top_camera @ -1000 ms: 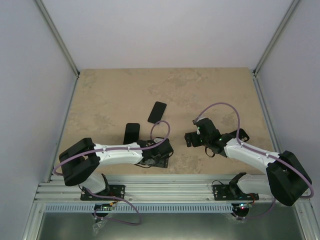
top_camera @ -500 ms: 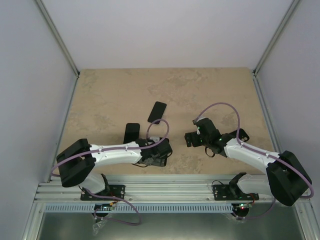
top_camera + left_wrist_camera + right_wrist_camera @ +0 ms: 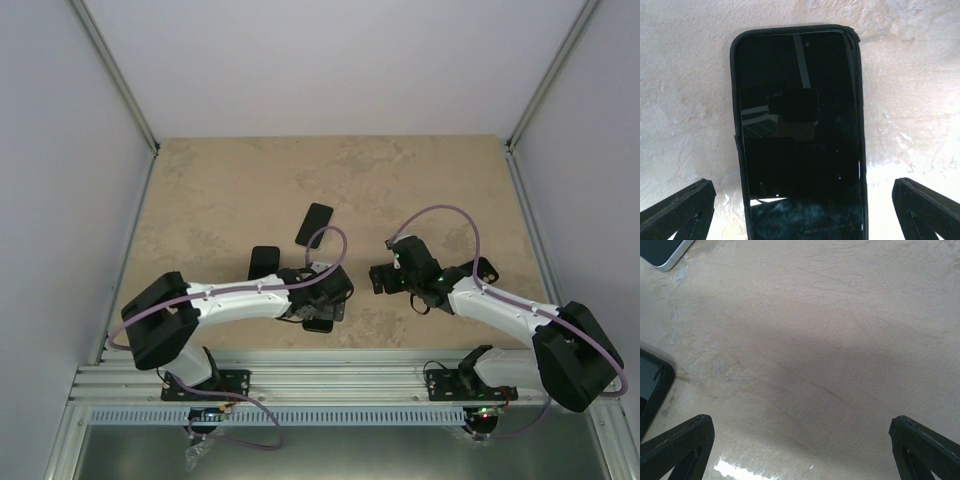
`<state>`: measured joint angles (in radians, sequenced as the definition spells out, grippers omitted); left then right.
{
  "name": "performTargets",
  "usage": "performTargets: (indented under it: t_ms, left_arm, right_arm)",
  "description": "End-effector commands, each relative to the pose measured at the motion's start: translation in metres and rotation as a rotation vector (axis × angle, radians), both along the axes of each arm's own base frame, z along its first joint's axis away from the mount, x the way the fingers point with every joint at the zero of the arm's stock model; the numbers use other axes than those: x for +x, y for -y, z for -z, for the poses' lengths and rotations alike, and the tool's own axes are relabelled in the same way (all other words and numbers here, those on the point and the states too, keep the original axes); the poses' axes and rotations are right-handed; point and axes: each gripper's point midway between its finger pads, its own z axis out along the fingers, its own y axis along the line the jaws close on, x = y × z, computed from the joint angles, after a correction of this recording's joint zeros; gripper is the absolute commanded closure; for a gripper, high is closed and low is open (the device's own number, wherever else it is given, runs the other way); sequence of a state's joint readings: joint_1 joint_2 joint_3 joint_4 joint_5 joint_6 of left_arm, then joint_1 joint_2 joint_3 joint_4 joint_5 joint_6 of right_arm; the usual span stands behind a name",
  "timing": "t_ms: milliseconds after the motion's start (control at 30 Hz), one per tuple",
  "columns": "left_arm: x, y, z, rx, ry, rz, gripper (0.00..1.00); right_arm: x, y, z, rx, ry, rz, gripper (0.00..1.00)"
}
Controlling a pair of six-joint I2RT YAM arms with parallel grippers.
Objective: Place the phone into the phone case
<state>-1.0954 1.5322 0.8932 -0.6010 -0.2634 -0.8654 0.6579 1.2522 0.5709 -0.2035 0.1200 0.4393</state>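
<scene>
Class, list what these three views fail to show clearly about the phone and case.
Left wrist: the black case runs off the bottom edge; dark glare hides whether it is empty.
Right wrist: the phone and a black corner are cut by the frame.
Top external: the left arm covers one dark slab at its near end.

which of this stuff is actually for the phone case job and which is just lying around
for the job:
phone, pale-edged
case, black, under the open left claw

not part of it:
right claw, open over the table
one more dark slab, loose by the left arm
</scene>
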Motion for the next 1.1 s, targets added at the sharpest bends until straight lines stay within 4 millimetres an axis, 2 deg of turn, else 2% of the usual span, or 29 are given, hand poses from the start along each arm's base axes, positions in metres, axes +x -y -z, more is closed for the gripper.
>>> performTargets:
  t_ms: [0,167,367,500,767,900,1067]
  left_arm:
    - [0.014,0.012,0.007,-0.021,0.000,0.024,0.01]
    - [0.020,0.004,0.022,0.042,-0.014,0.009,0.01]
    - [0.014,0.011,0.038,0.045,-0.071,0.044,0.01]
    - [0.015,0.011,0.041,0.069,-0.075,0.050,0.04]
    - [0.031,-0.016,0.032,0.201,-0.006,0.004,0.12]
    - [0.047,-0.033,0.026,0.203,0.018,-0.032,0.16]
    - [0.069,-0.042,0.024,0.170,0.022,-0.057,0.18]
  right_arm:
    - [0.003,0.002,-0.001,0.004,0.012,0.017,0.03]
    - [0.003,0.002,0.000,-0.001,0.010,0.014,0.02]
    - [0.003,0.002,0.004,-0.010,-0.002,0.012,0.02]
    - [0.004,0.001,0.007,-0.018,-0.012,0.013,0.02]
    - [0.003,0.001,0.009,-0.021,-0.016,0.010,0.02]
    - [0.004,0.001,0.009,-0.023,-0.017,0.010,0.02]
    - [0.004,0.002,0.009,-0.026,-0.017,0.013,0.02]
